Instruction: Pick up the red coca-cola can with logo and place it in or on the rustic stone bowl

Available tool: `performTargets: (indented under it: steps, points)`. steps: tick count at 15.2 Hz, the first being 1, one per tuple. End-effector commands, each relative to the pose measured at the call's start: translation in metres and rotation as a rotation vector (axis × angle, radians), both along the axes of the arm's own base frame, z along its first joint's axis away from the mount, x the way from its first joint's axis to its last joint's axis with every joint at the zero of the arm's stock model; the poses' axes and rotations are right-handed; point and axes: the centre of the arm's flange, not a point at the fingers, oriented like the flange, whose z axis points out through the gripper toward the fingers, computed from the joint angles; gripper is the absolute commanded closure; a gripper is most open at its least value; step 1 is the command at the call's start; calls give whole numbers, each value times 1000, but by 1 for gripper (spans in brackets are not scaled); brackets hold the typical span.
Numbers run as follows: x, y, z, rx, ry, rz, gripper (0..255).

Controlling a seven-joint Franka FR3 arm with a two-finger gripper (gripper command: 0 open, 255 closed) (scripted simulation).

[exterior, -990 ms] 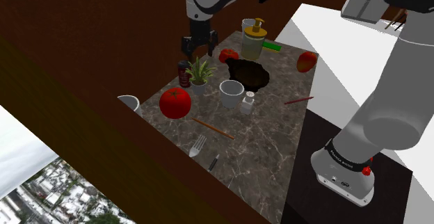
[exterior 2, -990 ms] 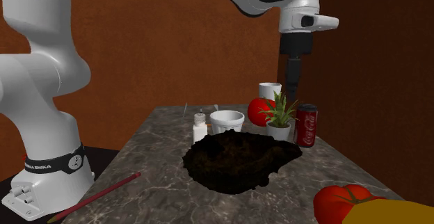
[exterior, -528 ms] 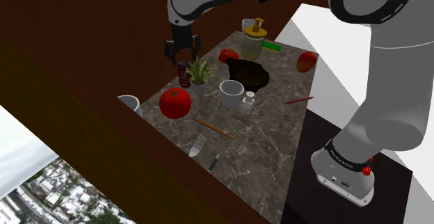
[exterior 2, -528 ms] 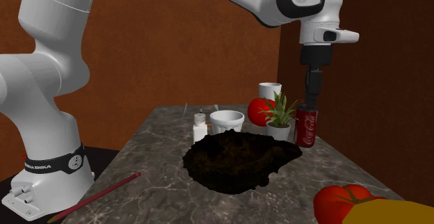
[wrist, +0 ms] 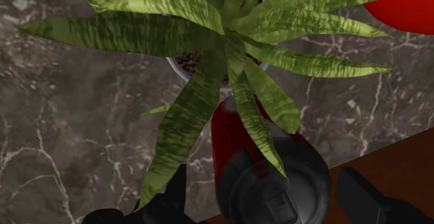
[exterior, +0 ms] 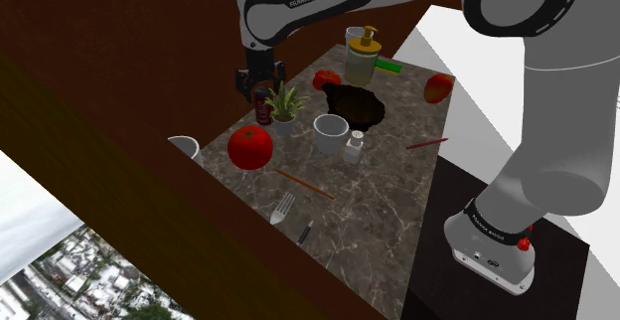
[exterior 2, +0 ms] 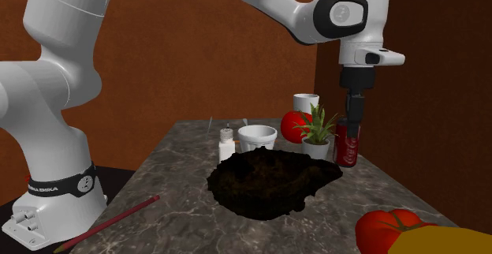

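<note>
The red cola can (exterior: 262,106) stands upright at the marble table's far edge, close to the brown wall, and touches the leaves of a small potted plant (exterior: 285,103). My black gripper (exterior: 259,82) has come down over the can and is open, a finger on each side of the can top (wrist: 275,186), neither touching it. From the second exterior view the fingers (exterior 2: 352,125) cover the upper part of the can (exterior 2: 348,155). The dark, rough stone bowl (exterior: 355,106) lies just past the plant, also seen as the bowl (exterior 2: 272,181) mid-table.
Plant leaves (wrist: 229,56) spread over the can beside my fingers. On the table (exterior: 378,184) are a big tomato (exterior: 249,146), white cup (exterior: 331,132), salt shaker (exterior: 353,149), soap jar (exterior: 361,58), pencil (exterior: 304,182) and fork (exterior: 282,208). The brown wall (exterior 2: 394,118) rises right behind the can.
The gripper has moved across toward the wall and come down from above the plant until its open fingers straddle the can's top. The can has not moved.
</note>
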Motion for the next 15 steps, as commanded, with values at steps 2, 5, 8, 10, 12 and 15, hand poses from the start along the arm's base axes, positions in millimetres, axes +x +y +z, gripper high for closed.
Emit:
performTargets:
  steps: [2, 5, 8, 10, 12, 15]
  points:
    - [0, 0, -1, 0, 0, 0, 0]
    - [0, 0, -1, 0, 0, 0, 0]
    - [0, 0, -1, 0, 0, 0, 255]
    - [0, 0, -1, 0, 0, 0, 255]
    - [0, 0, -1, 0, 0, 0, 255]
    - [0, 0, -1, 0, 0, 0, 255]
